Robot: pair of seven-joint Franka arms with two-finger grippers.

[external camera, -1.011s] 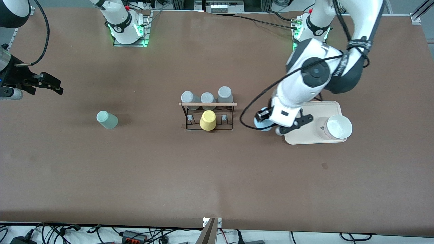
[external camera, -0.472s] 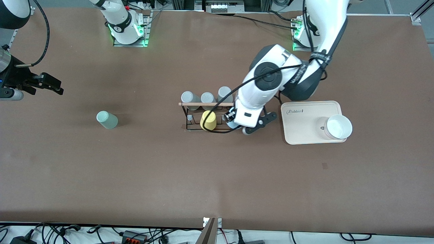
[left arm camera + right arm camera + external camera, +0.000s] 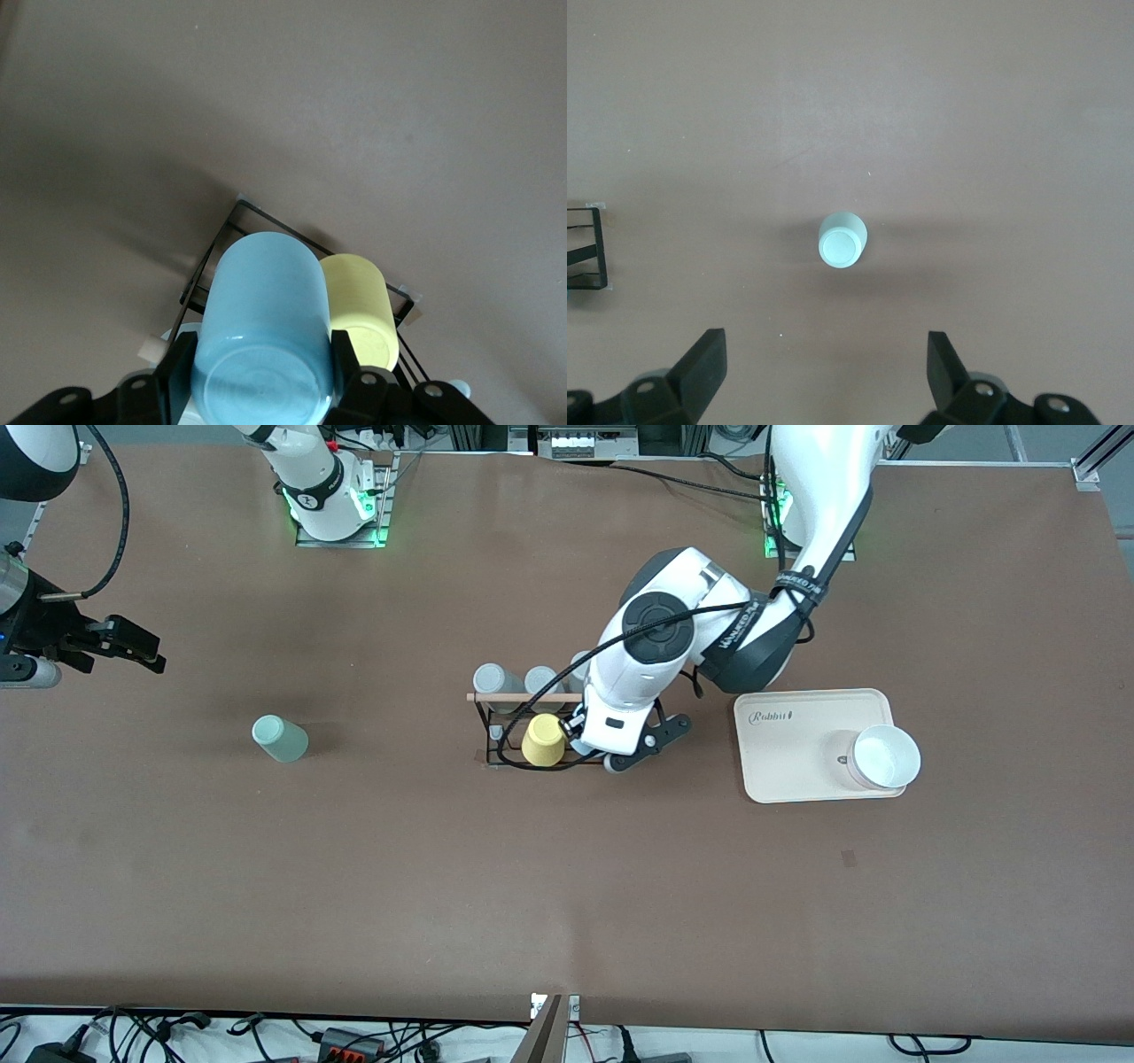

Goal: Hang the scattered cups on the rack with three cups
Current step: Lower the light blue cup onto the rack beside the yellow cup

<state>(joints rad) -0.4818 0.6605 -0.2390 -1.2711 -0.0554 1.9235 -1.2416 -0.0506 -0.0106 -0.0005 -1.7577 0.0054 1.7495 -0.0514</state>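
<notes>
From the front, the left arm's own bulk partly hides the left gripper (image 3: pixel 592 751) and the light blue cup over the rack (image 3: pixel 496 731), at the rack's end toward the left arm. The left wrist view best shows the light blue cup (image 3: pixel 263 341), fingers (image 3: pixel 175 361) clamped on it, beside the yellow cup (image 3: pixel 359 305). The right gripper (image 3: pixel 824 363) waits, fingers wide apart, above the mint green cup (image 3: pixel 279 738), which stands on the table (image 3: pixel 354 886) toward the right arm's end.
</notes>
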